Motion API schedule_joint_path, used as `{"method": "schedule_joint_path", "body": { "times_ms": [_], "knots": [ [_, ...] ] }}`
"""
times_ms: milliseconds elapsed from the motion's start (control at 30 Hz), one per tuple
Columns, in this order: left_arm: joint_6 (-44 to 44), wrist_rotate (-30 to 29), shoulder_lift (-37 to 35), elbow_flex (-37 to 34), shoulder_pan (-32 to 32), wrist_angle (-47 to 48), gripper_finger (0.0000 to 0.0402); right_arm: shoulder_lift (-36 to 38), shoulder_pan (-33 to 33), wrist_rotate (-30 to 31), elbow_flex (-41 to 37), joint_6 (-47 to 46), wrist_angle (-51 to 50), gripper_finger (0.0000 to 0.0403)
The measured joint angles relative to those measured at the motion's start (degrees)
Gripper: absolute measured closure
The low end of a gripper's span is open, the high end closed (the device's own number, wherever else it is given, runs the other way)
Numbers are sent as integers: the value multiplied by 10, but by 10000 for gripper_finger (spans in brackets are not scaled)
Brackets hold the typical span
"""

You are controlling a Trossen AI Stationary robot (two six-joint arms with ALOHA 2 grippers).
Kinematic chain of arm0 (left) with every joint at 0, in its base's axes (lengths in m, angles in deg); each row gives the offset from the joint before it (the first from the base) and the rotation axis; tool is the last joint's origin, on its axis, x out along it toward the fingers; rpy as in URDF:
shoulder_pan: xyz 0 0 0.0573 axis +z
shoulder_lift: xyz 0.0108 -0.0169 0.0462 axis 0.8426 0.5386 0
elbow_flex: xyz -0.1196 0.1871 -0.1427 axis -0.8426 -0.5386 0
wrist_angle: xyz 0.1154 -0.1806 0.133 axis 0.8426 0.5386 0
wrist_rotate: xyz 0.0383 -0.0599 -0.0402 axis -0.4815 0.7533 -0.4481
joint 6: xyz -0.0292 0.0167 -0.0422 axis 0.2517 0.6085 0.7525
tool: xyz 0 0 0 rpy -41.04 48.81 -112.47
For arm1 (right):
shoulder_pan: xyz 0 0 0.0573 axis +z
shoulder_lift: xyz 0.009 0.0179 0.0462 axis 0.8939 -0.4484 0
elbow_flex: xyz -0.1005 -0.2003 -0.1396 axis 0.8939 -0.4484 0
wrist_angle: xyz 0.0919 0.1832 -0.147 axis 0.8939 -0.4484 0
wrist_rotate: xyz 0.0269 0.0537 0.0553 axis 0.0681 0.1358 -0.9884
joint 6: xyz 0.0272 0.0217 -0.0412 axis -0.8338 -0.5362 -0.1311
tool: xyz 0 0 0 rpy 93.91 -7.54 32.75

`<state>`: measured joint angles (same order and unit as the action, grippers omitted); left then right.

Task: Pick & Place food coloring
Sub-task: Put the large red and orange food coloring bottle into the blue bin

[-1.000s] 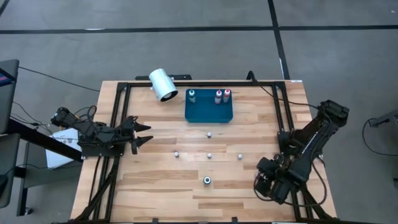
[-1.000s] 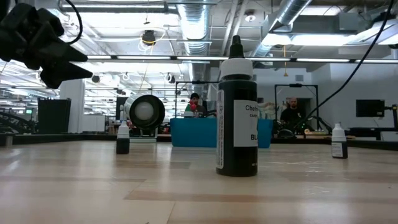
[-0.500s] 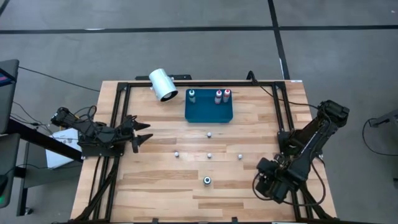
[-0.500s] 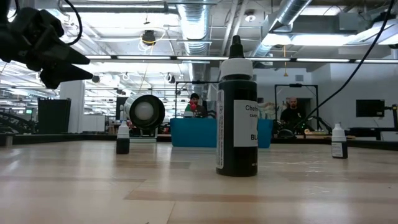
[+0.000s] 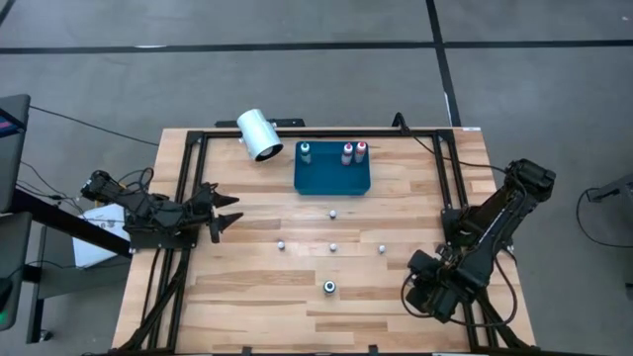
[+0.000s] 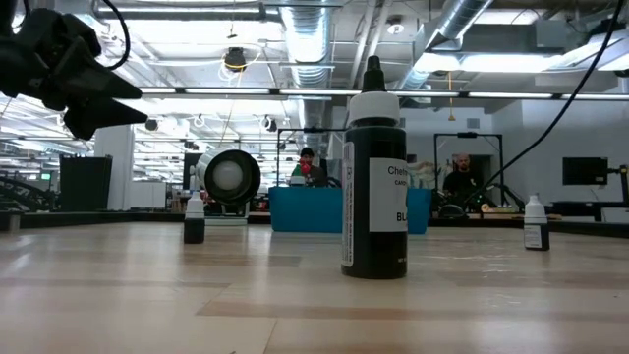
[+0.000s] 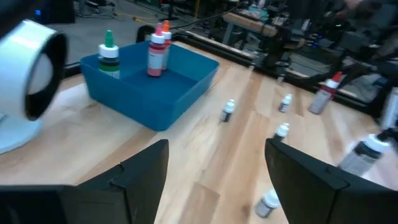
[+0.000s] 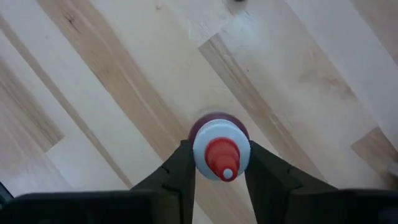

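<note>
Wooden table (image 5: 247,297) with a blue tray (image 5: 332,178) at its far edge, three bottles already standing inside. At the near right corner, the right gripper (image 8: 215,163) is seen pinching a red-topped food coloring bottle (image 8: 220,152), apparently in firm contact. The grasp step is judged in hand; a lift and carry to the tray are called for next. The left gripper (image 7: 214,180) waits spread at the left edge.

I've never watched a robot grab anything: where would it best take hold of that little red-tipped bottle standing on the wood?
Probably around the pale shoulder just under the red tip of the red-tipped bottle, coming straight down from above. It stands upright and is round, so two fingers can pinch opposite sides. The right end effector already brackets it that way.
</note>
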<state>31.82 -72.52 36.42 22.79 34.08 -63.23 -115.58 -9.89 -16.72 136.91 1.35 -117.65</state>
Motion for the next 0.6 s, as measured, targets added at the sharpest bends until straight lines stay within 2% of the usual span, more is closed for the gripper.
{"method": "schedule_joint_path", "body": {
  "times_ms": [133, 233, 333, 600],
  "knots": [
    [-2, 57, 0, 0, 0, -12, 144, 0, 0, -1, 0, -17, -5, 280],
    [-6, 81, 0, 0, 0, -21, 144, 0, 0, -1, 0, -23, -9, 286],
    [-11, 89, 0, 0, 0, -22, 144, 0, 0, -1, 0, -23, -9, 301],
    [-35, 97, 0, 0, 0, -22, 144, 0, 0, 1, 0, -65, -14, 298]
  ]
}}
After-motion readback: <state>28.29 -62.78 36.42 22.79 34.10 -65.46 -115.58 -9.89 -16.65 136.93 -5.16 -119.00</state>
